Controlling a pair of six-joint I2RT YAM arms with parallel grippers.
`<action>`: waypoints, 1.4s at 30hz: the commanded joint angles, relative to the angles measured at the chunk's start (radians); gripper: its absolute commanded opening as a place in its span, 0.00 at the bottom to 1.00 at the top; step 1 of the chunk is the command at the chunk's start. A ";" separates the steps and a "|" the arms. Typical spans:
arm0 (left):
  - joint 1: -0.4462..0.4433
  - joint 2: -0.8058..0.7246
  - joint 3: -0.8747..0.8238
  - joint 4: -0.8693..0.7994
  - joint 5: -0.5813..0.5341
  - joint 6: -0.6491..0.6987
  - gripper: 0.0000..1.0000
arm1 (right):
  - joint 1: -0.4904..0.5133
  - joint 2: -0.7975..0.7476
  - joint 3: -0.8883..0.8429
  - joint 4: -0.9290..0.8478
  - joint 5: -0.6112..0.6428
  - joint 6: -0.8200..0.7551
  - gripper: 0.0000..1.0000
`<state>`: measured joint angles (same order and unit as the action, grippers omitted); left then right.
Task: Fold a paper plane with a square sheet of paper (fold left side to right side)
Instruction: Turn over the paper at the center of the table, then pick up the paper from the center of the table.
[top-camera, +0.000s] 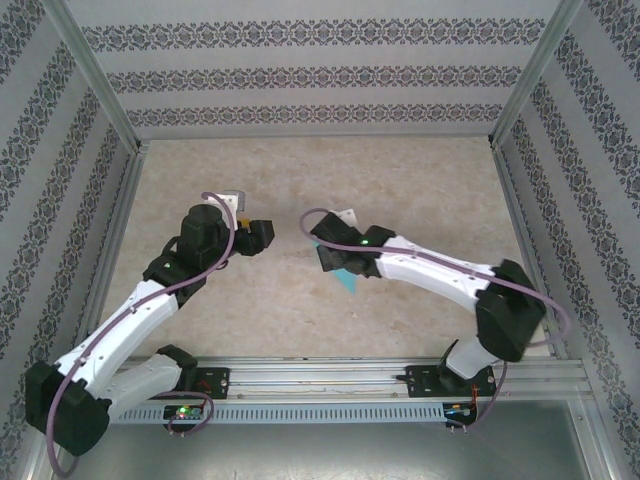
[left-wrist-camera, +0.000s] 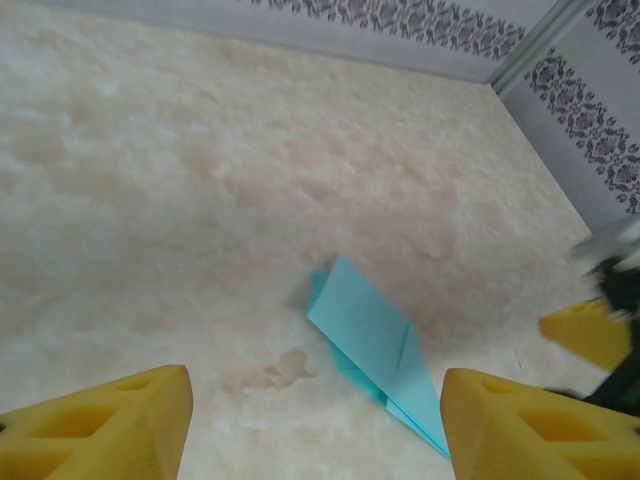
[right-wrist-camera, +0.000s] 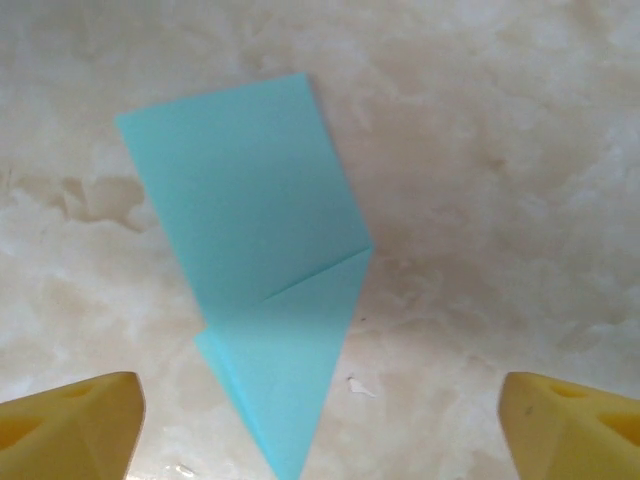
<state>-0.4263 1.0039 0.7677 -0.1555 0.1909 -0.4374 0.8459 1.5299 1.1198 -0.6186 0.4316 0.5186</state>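
Observation:
The square sheet of paper lies folded into a slim, light turquoise paper plane flat on the beige table, just right of the middle. Its pointed nose faces the near edge. My right gripper hovers over it; in the right wrist view the plane sits between the wide-apart yellow fingers, untouched, and the right gripper is open. My left gripper stands to the left of the plane, open and empty. From the left wrist the plane lies ahead, near the right finger.
Patterned walls with aluminium posts close in the table on three sides. A metal rail runs along the near edge by the arm bases. A brownish stain and a small white speck mark the tabletop.

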 joint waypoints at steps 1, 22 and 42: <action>-0.006 0.035 -0.025 0.084 0.073 -0.078 0.62 | -0.062 -0.110 -0.098 0.098 -0.058 -0.010 0.98; -0.047 0.492 -0.130 0.533 0.273 -0.433 0.57 | -0.602 -0.603 -0.742 0.526 -0.544 0.176 0.98; -0.172 0.805 -0.052 0.811 0.115 -0.643 0.58 | -0.652 -0.560 -0.803 0.594 -0.594 0.181 0.98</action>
<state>-0.5808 1.7615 0.6777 0.5568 0.3420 -1.0519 0.2047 0.9649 0.3389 -0.0460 -0.1486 0.6865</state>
